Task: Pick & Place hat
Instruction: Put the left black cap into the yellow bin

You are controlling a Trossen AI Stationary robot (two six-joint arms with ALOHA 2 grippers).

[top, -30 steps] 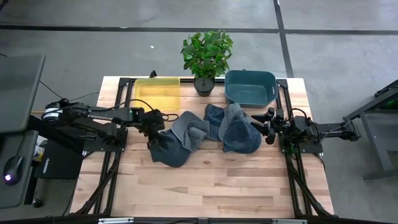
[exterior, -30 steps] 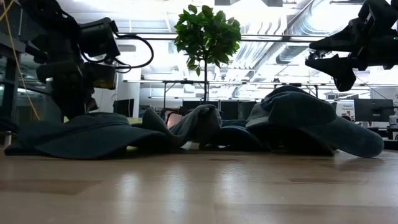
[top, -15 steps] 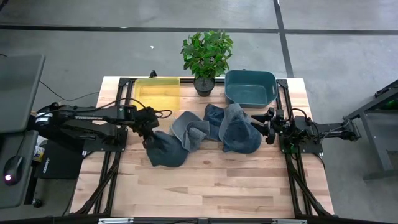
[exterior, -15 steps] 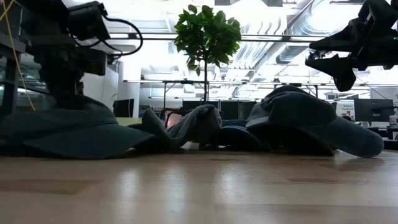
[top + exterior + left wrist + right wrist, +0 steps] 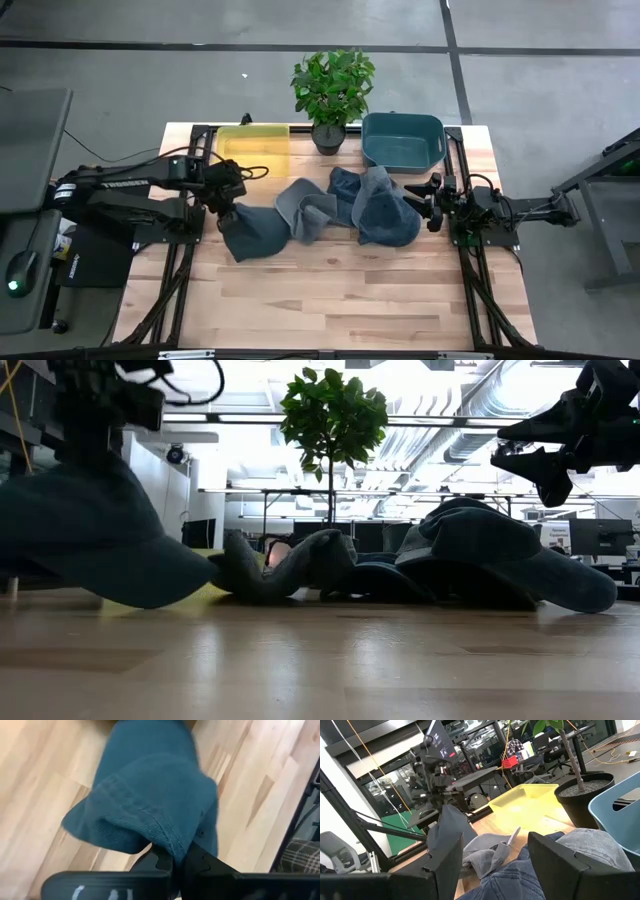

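Seen from above, the left pincer [image 5: 226, 200] is in view above the left edge of the dark teal hat [image 5: 250, 233] it carries, though its fingertips cannot be made out there; the left wrist view shows them pressed together on a folded edge of the hat's ribbed, corduroy-like cloth [image 5: 150, 815], which hangs bunched and limp over the pale wood planks of the table [image 5: 350, 290]. In the low view the hat [image 5: 95, 535] is lifted, its brim drooping toward the table at about 7 o'clock of the picture, and it runs off the frame's left edge; whether the lowest part touches the wood cannot be told. The left arm reaches in from 9 o'clock of the table, elbow bent, wrist turned downward above the hat, which sits at about 9 o'clock of the pile, just short of the yellow bin [image 5: 254, 150]. The pile of soft hats [image 5: 345, 205], grey and blue, lies crumpled at the table's centre, shapes overlapping so single ones are hard to separate. The right pincer [image 5: 432, 203] hovers at 3 o'clock of the pile, its fingers spread apart and holding nothing, arm stretched low and level. A teal bin [image 5: 403, 141] with rounded corners stands at 1 o'clock, a leafy potted plant [image 5: 331, 90] at 12 o'clock between the bins
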